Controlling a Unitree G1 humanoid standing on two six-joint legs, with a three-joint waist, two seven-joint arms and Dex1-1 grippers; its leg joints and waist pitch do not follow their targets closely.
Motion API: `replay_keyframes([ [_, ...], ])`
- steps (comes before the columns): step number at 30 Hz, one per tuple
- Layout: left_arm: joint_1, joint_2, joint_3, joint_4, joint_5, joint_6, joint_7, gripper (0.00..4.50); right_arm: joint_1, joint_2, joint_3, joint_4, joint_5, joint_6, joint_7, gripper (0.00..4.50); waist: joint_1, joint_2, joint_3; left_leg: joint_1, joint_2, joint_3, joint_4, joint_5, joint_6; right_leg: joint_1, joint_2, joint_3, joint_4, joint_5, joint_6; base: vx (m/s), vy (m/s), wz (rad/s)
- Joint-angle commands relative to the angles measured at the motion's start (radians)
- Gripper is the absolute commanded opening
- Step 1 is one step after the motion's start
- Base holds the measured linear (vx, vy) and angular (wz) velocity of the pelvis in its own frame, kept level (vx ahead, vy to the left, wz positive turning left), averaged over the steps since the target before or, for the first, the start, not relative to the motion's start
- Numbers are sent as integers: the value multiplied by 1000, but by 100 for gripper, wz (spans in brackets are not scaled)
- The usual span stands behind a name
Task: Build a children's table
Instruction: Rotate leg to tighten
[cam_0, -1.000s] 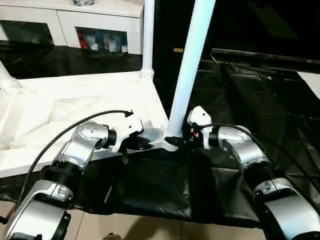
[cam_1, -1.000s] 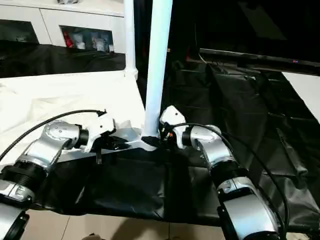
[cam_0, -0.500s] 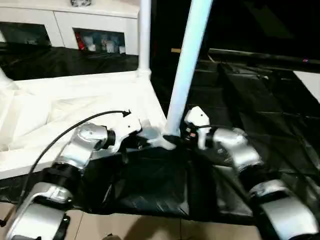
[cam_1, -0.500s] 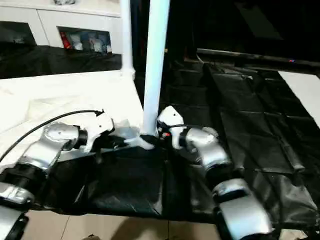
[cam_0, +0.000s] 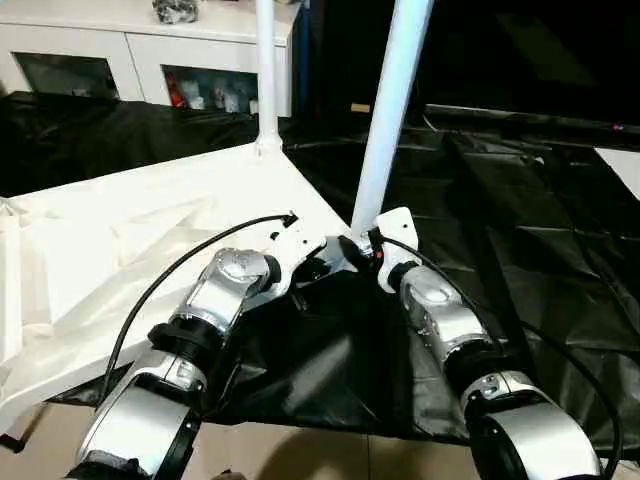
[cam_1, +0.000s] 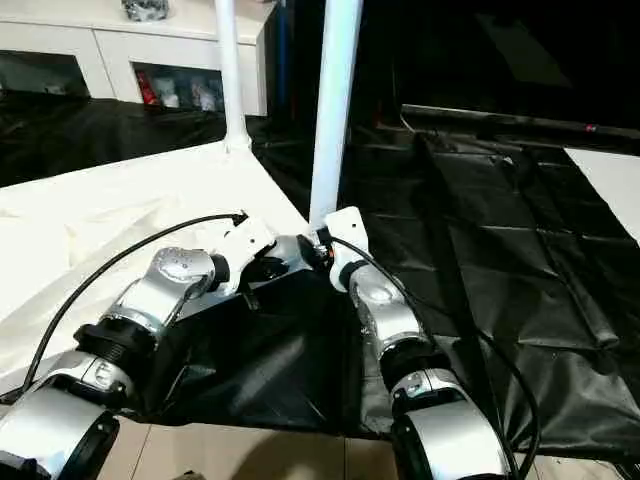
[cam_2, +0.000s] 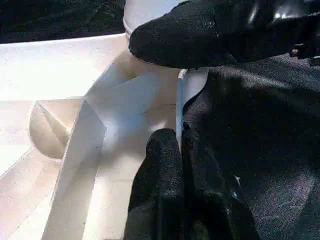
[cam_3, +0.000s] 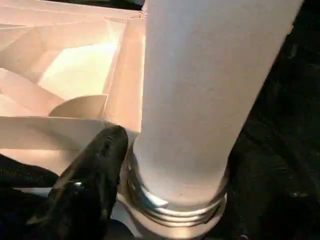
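Left gripper (cam_2: 172, 150) has its two black fingers pressed together on the thin raised rim of the table top (cam_0: 150, 240), close to the near corner. Right gripper (cam_3: 130, 165) sits at the base of the near leg (cam_0: 392, 110); one black finger (cam_3: 95, 170) lies against the silver threaded collar at the leg's foot, and whether the fingers clamp the leg cannot be told from the pictures.

Table top lies upside down, ribbed underside facing up, its long side running away to the robot's left. Near leg stands upright in the near corner socket, long axis vertical with a slight lean, rising out of the head view. Second leg (cam_0: 265, 70) stands upright in the far corner socket.

Ribs divide the underside into shallow open compartments; nothing is seen in them.

Black plastic sheet (cam_0: 520, 260), creased, covers the raised work surface under and to the right of the table top; pale tile shows at its near edge. White cabinet (cam_0: 150, 60) with glass doors stands behind, small items inside and one dark object on top.
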Motion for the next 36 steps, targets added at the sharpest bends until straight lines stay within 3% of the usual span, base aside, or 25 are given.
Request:
replay_keyframes([
  [1, 19, -15, -4, -7, -23, -37, -1, 0, 8, 27, 52, -13, -9, -9, 94, 364, 3, 0, -50, -2, -6, 4, -76, -373, 30, 36, -33, 19, -96, -438, -118, 0, 0, 0],
  [3, 44, 20, -5, -47, -51, -72, -99, 0, 8, -24, 54, -37, -8, -12, 153, 395, 3, -1, -53, -10, -5, 4, -78, -340, 35, 43, -34, 19, -93, -408, -122, 0, 0, 0],
  [7, 74, 68, 1, -104, -88, -67, -202, 0, 9, -106, 67, -72, 4, -18, 293, 395, 8, -10, -58, -8, -3, 12, -70, -266, 55, 46, -33, 23, -82, -301, -159, 0, 0, 0],
  [11, 89, 112, -1, -119, -100, -86, -271, 0, 13, -171, 87, -95, 3, -40, 439, 395, 16, -4, -62, -10, -1, 18, -62, -168, 75, 53, -30, 21, -63, -142, -210, 0, 0, 0],
  [15, 104, 153, -5, -145, -117, -100, -351, 0, 32, -238, 124, -142, 27, -25, 657, 395, 18, -2, -63, -10, 2, 17, -59, -150, 95, 60, -26, 17, -51, -61, -245, 0, 0, 0],
  [19, 124, 196, -19, -179, -134, -97, -438, 0, 54, -300, 179, -194, 42, 3, 852, 395, 25, -5, -59, -9, 7, 20, -58, -173, 103, 57, -27, 17, -52, -91, -252, 0, 0, 0],
  [23, 135, 224, -24, -198, -142, -103, -499, 0, 48, -314, 192, -196, 36, -4, 908, 395, 27, -8, -54, -5, 7, 19, -64, -232, 70, 52, -33, 19, -65, -226, -221, 0, 0, 0],
  [25, 140, 239, -31, -209, -146, -99, -529, 0, 38, -306, 187, -193, 41, 2, 917, 395, 25, -7, -53, -4, 8, 18, -67, -242, 58, 50, -34, 20, -67, -250, -213, 0, 0, 0],
  [35, 144, 255, -41, -221, -147, -96, -566, 0, 37, -290, 215, -201, 33, -15, 959, 395, 26, -12, -55, -4, 7, 19, -64, -203, 58, 51, -31, 21, -57, -169, -231, 0, 0, 0],
  [36, 144, 255, -40, -221, -147, -96, -566, 0, 35, -287, 214, -199, 33, -11, 962, 380, 27, -14, -55, -4, 7, 19, -64, -202, 59, 52, -31, 21, -57, -174, -228, 0, 0, 0],
])
